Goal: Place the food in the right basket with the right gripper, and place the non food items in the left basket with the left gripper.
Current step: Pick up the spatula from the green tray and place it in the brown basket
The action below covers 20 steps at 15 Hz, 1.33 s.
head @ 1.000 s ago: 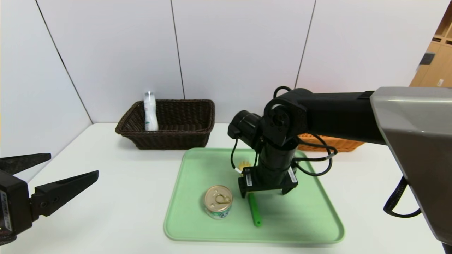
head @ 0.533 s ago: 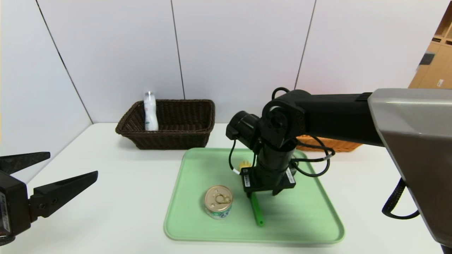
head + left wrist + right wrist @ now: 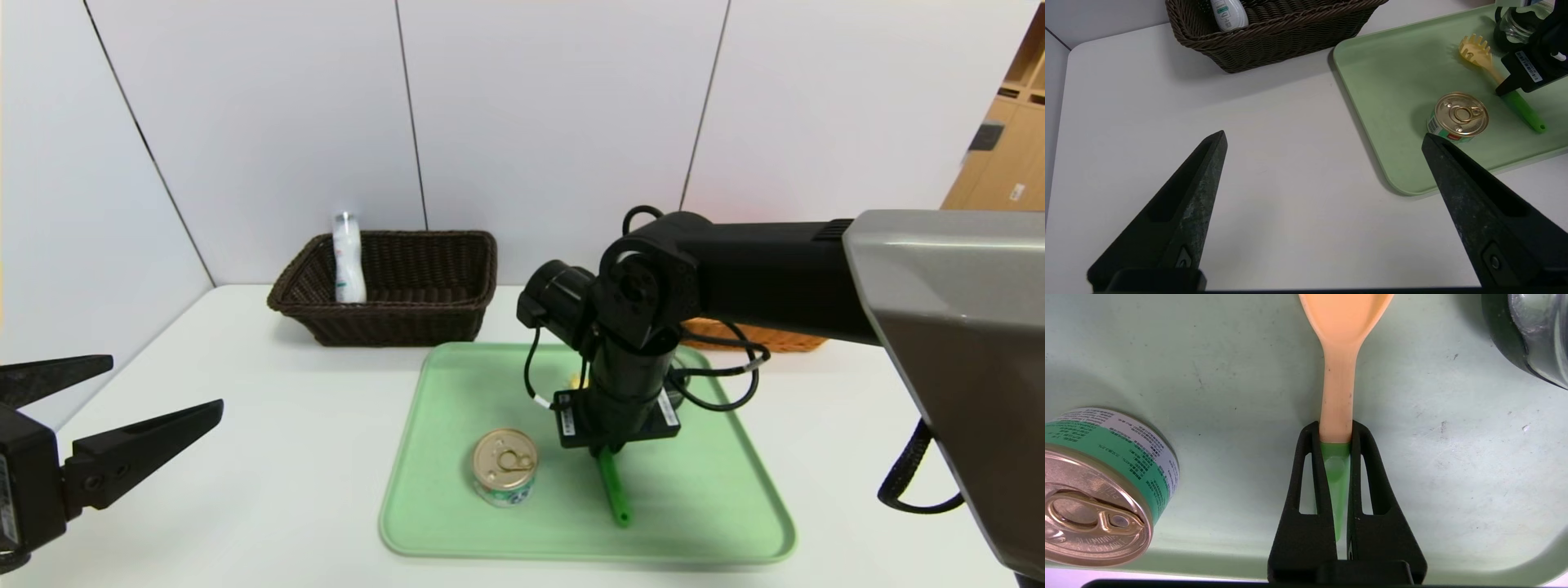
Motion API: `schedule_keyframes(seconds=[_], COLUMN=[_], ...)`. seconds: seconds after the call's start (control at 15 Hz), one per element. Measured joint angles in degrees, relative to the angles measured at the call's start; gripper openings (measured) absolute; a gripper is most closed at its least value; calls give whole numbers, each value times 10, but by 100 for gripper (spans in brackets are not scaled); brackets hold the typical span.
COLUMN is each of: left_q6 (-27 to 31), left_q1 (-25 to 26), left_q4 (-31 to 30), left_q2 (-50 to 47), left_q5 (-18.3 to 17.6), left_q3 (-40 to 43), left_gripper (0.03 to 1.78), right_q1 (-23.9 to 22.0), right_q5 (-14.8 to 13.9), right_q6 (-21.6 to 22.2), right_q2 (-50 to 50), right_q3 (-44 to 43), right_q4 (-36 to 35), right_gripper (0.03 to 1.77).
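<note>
My right gripper (image 3: 1335, 428) is shut on the pasta spoon (image 3: 1337, 388) where its yellow neck meets the green handle (image 3: 614, 490). The spoon lies on the green tray (image 3: 718, 506). The tin can (image 3: 504, 467) with a gold pull-ring lid stands on the tray just left of that gripper (image 3: 608, 449). The dark glass dish (image 3: 1527, 330) sits near the spoon's head. The white bottle (image 3: 349, 260) leans inside the dark brown left basket (image 3: 457, 237). The orange-tan right basket (image 3: 759, 335) shows partly behind the right arm. My left gripper (image 3: 167, 382) hangs open over the table's left side.
The table is white, with grey wall panels close behind the baskets. The right arm's elbow and cables cover the tray's far right part. Bare table lies between the left gripper (image 3: 1323, 136) and the tray (image 3: 1372, 102).
The right gripper's fingers closed on the spoon's neck. The green handle's free end swung right on the tray. The left arm stayed still.
</note>
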Motion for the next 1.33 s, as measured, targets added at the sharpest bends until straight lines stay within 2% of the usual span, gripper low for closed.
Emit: schedule_keyframes(seconds=[0.53,0.73,0.8,1.0,1.33], left_q6=[-1,-1,-1,-1,-2], left_q1=[0,0,0,0,1], left_q4=[0,-1,-1,-1,-1], left_q2=[-7,-12,-13,-18,-34], left_q5=[0,0,0,1,1], left_q3=[8,17,20,23,36], left_gripper=[169,169,169,169,169], right_q1=[16,17,17,17,29], right_q5=[4,-3,-3,-6,-11], right_q6=[-7,-38,-60,-171,-268], right_q2=[-34,-76,-92,-130,-98], right_q3=[1,1,1,1,6], right_q4=[3,-25,-57,-178,-508], right_gripper=[13,13,13,13,13])
